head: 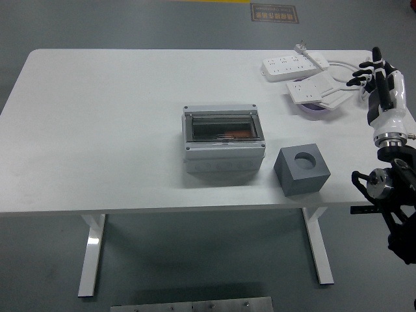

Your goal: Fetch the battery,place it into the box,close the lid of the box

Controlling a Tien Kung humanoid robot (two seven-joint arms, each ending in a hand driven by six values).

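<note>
With the box (223,144) lid shut over the battery (235,135) mid-desk (97,117), keep your empty, spread right robot hand (376,75) near the right edge, clear of the cables.

Inside the box (223,139), an orange shape you cannot identify through the tinted lid (221,127), right of the box, your right arm (394,195) cut by the frame edge, floor sign's print unreadable.

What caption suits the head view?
Right hand open at the table's right edge; grey box lid closed.
</note>
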